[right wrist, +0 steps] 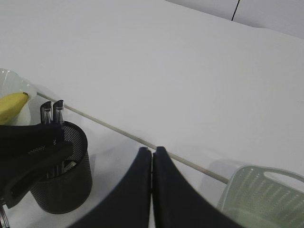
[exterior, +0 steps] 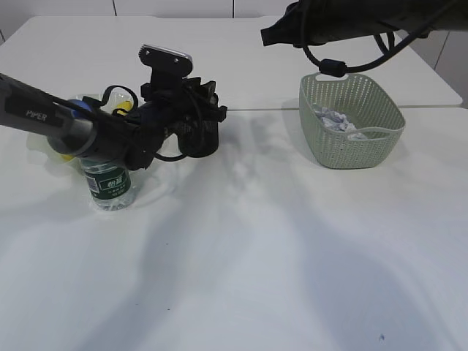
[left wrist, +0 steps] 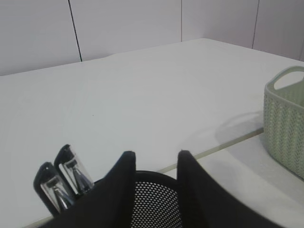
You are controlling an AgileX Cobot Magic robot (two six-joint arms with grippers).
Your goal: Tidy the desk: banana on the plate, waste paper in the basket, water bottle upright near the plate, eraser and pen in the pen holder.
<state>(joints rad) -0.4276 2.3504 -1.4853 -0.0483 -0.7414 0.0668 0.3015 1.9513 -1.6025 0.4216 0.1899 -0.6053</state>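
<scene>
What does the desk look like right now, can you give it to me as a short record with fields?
banana: on the plate, yellow end showing
bottle: upright beside the plate, partly behind the left arm
pen holder: black mesh cup, two pen clips sticking up at its rim
basket: green, crumpled paper inside
left pincer: open, right above the pen holder, nothing between its fingers
right pincer: shut, empty, raised
</scene>
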